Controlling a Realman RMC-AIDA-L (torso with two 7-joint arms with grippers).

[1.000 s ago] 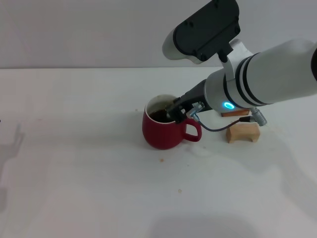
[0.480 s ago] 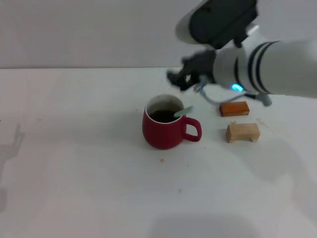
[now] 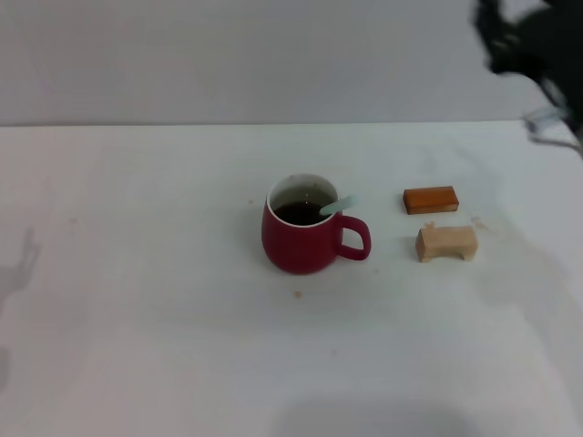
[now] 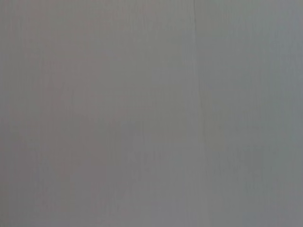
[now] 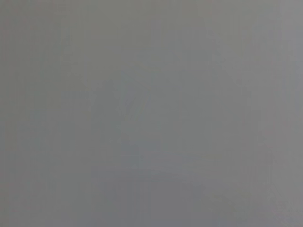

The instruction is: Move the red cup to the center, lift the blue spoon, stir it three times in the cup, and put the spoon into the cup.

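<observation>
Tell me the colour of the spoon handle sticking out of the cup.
Pale light blue handle of the slim spoon, clearest in the head view.

Blue spoon (image 3: pixel 338 206) bowl sunk inside red cup (image 3: pixel 305 238); right end effector (image 3: pixel 524 45) blurred, perhaps edge-cropped.

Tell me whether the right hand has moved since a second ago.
Yes. The right hand has pulled up and away to the right, from the red cup to above and beyond the orange-brown block.

Glossy, smooth glaze on the squat dark-red ceramic cup (image 3: pixel 305 238), white rim shining. Pale blue spoon handle (image 3: pixel 338 206) looks matt, like plastic. Tan wooden block (image 3: pixel 446 243) shows bare, dull grain; orange-brown block (image 3: pixel 430 199) looks smoother. White table (image 3: pixel 137 300) matt throughout.
</observation>
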